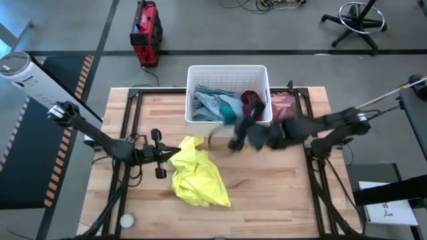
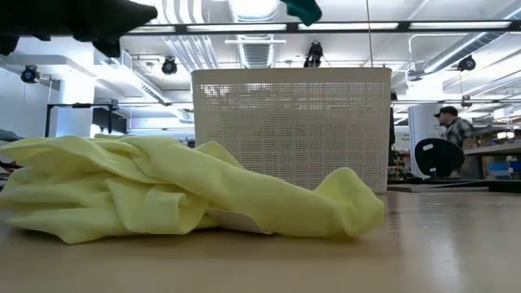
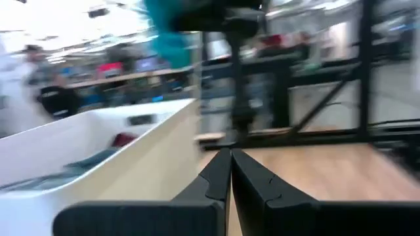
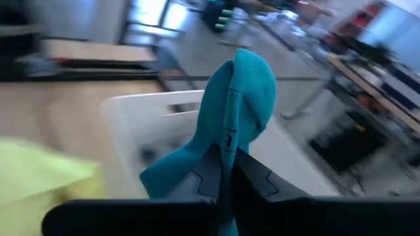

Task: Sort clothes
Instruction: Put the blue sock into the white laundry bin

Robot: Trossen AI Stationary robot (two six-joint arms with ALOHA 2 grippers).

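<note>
Clothes mostly fill the white basket (image 1: 227,77) just beyond the right gripper (image 4: 226,172). Neon yellow garment (image 1: 197,175) lies beside the left gripper (image 3: 230,172), clenched empty. Right gripper pinches the teal piece (image 4: 237,98), lifted, likely for sorting.

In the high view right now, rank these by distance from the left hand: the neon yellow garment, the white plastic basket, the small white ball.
1. Neon yellow garment, right beside the left hand.
2. White plastic basket, toward the table's far edge.
3. Small white ball, near the table's front left corner.

Bright overhead light, motion-blurred wrist views.
</note>
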